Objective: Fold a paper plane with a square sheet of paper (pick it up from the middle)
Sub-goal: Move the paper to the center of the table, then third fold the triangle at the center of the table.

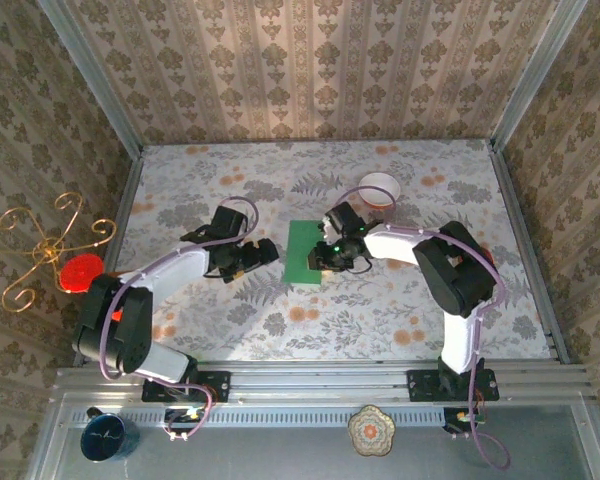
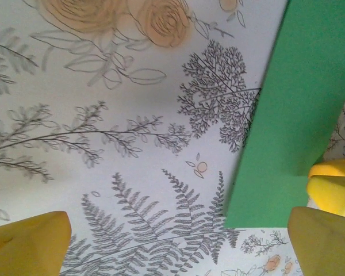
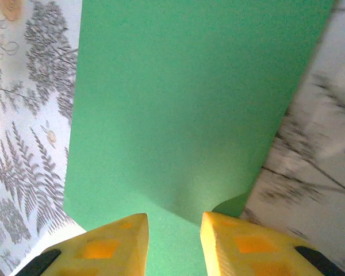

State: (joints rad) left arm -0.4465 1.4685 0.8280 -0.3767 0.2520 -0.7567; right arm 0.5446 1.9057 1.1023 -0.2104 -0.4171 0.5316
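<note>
On the flowered counter (image 1: 380,310), we see the left gripper (image 1: 266,251) just left of the green sheet (image 1: 305,252). It is low over the surface, with its jaws spread wide and nothing between them. Its yellow fingers (image 2: 29,244) stay clear of the sheet's left edge. The right gripper (image 1: 326,258) is at the sheet's near right corner, fingertips down on the paper with only a narrow gap between them. The green surface lies flat in that gap. We cannot tell whether the paper is pinched or merely pressed. The rest of the sheet lies flat, a rectangle longer than it is wide. Beyond the sheet, toward the far right, stands a white bowl (image 1: 378,188).
</note>
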